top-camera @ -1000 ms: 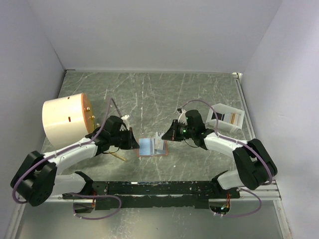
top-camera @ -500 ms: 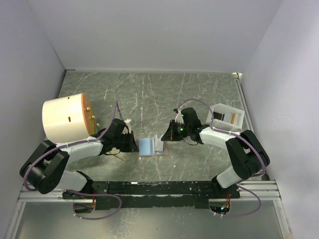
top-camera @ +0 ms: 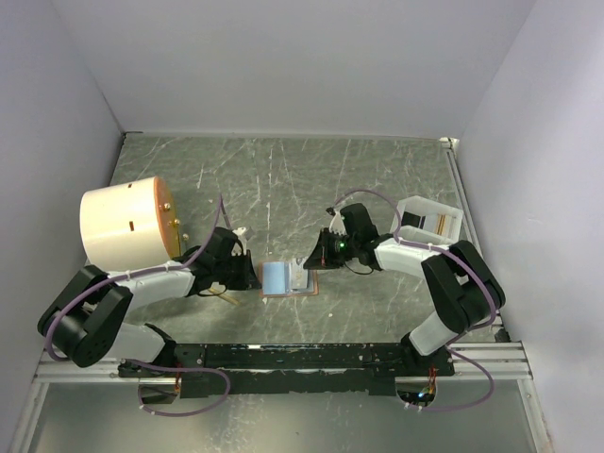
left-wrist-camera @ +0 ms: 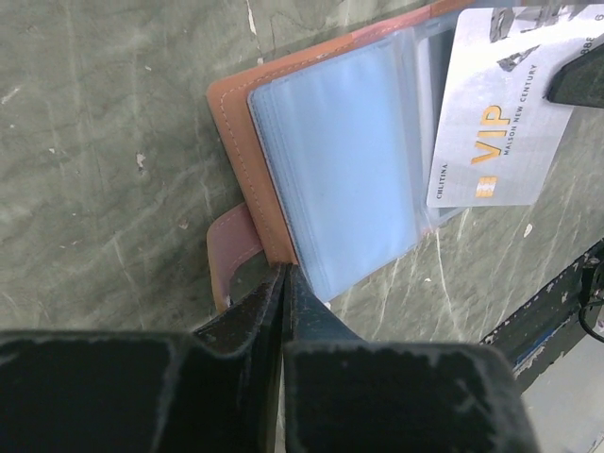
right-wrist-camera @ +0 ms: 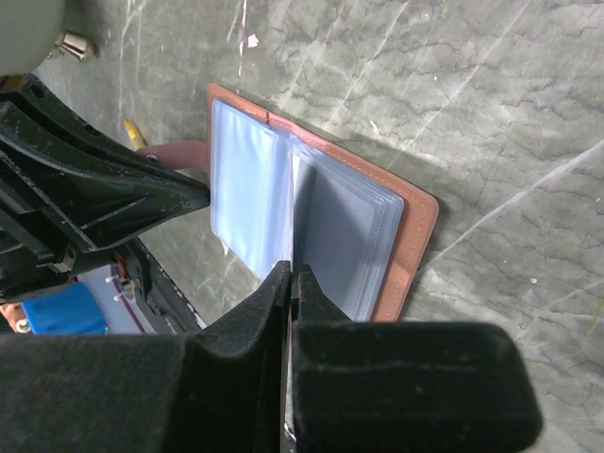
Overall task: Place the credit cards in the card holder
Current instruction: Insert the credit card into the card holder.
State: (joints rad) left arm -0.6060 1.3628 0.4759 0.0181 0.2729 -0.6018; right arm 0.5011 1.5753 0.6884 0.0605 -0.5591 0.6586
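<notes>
**A:** So, where does the card holder [left-wrist-camera: 236, 113] lie?

**B:** Flat on the marbled table [top-camera: 283, 179], between the two arms and opened like a book. Tan leather is underneath, a stack of clear sleeves [left-wrist-camera: 344, 160] is fanned on top, and its snap tab [left-wrist-camera: 229, 247] sticks out on the left arm's side.

**A:** And the left gripper [left-wrist-camera: 286, 276]?

**B:** Low at that same edge, just beside the tab. Its jaws are all but together, and the tips touch the line where leather meets sleeves. Whether they pinch any of it, I cannot tell.

**A:** The right gripper [right-wrist-camera: 291, 272]?

**B:** Its jaws are clamped on a credit card [left-wrist-camera: 495, 113] — whitish-grey, with "VIP" in orange letters. From the right wrist the card shows edge-on, a thin line rising from between the fingertips over the middle of the open holder. From the left wrist its face is in view, tilted, with one corner among the sleeves. I cannot say whether it sits inside a pocket.

**A:** Anything else on the table?

**B:** A big cream cylinder [top-camera: 123, 226] off to the left and a white tray [top-camera: 429, 222] to the right — both well apart from the holder.
</notes>
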